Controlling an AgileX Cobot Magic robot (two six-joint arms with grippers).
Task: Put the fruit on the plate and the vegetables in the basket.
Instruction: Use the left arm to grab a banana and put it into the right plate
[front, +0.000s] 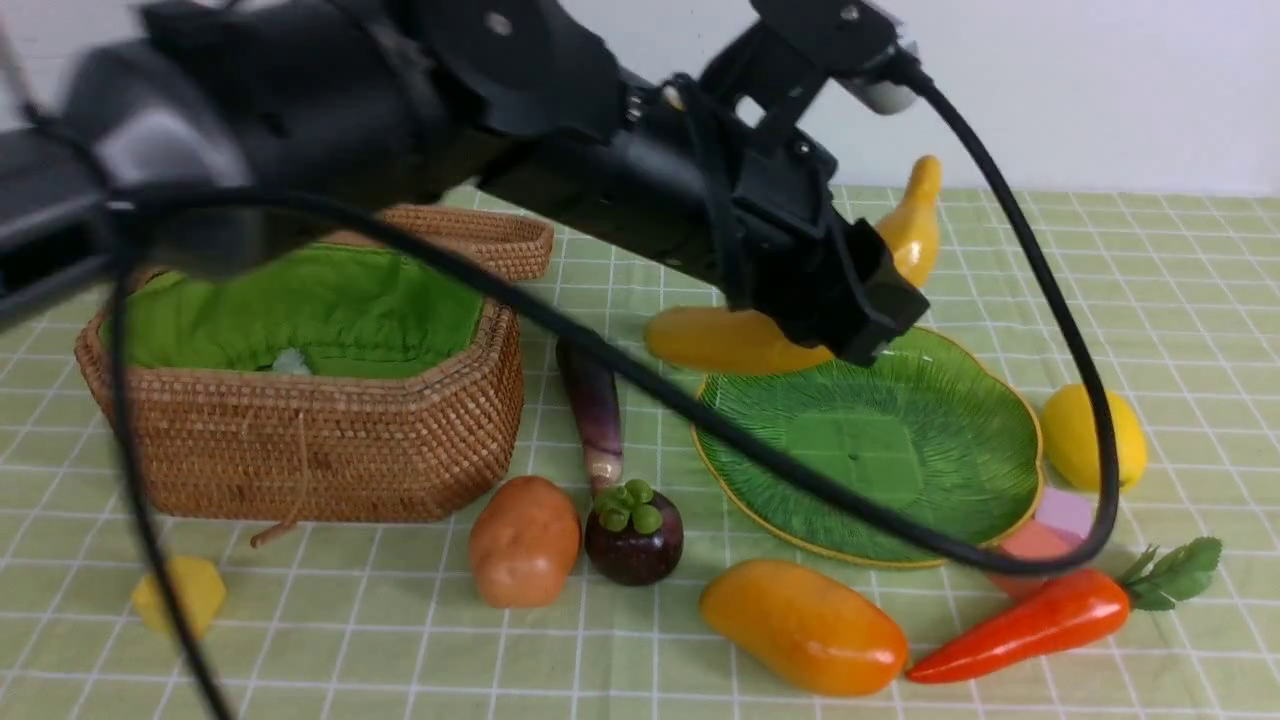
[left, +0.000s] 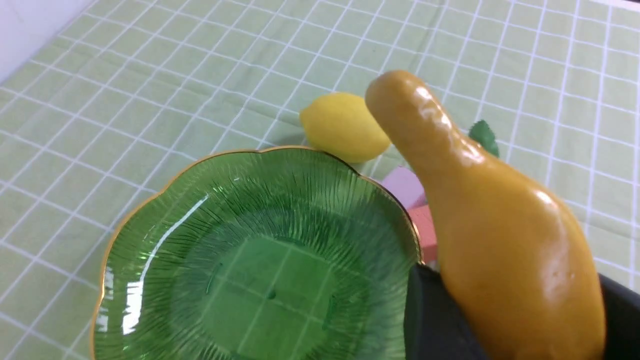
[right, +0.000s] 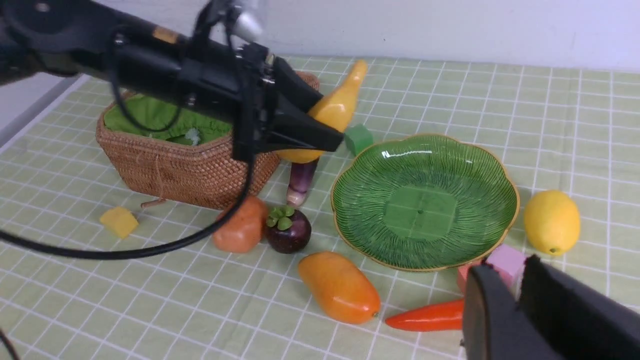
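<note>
Left tool (front: 880, 325) grips banana (front: 915, 235); plate (front: 950, 420) lies below, just ahead.
Probably light, stiff, glossy-slippery; thick middle suits gripping.

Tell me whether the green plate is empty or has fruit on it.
Empty. The plate shows a bare ribbed bottom in every view; the banana is gripped in the left tool, not resting on it.
</note>
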